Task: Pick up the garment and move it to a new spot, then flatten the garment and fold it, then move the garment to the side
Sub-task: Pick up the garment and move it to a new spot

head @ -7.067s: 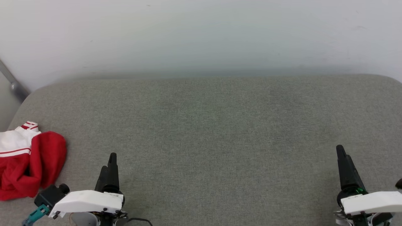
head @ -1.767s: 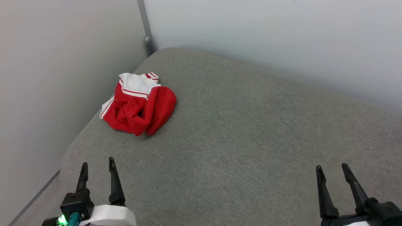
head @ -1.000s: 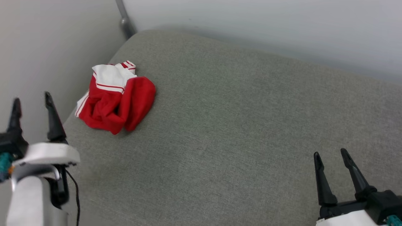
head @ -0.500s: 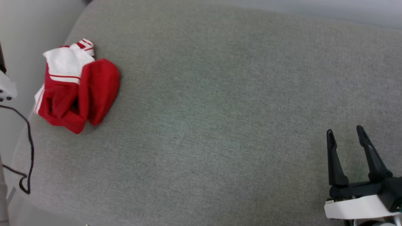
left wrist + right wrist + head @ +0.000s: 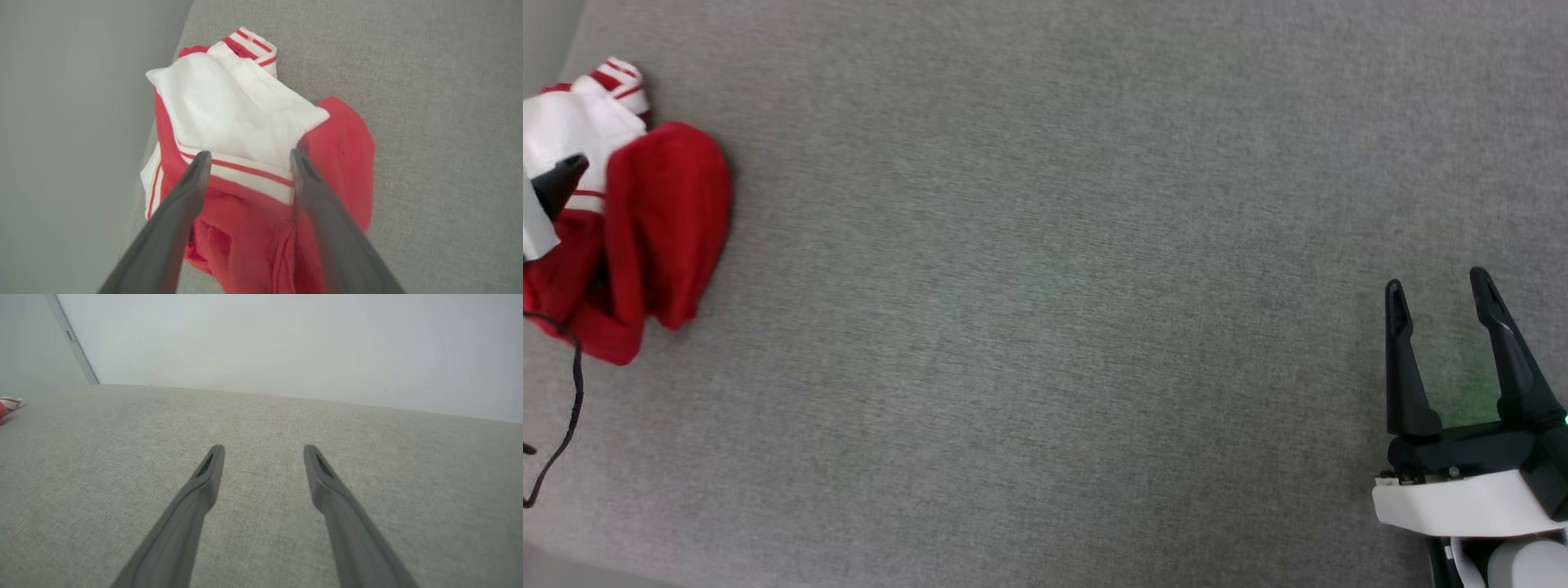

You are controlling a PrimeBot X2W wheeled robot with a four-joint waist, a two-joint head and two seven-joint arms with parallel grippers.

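Because the big grey cushion (image 5: pixel 1045 286) ends right beside the garment (image 5: pixel 662 212), a clumsy push could slide the bunched red and white shirt off that left edge. If the left gripper (image 5: pixel 249 155) nips just the top white sleeve, the rest might hang and drag. Its jaws are spread wide above the striped trim, holding nothing. The right gripper (image 5: pixel 1437 280) sits well apart, jaws wide and empty too. The left wrist view shows both jaws over the sleeve. The head view catches one dark tip and adds a thin black cable (image 5: pixel 568 408) that could snag.
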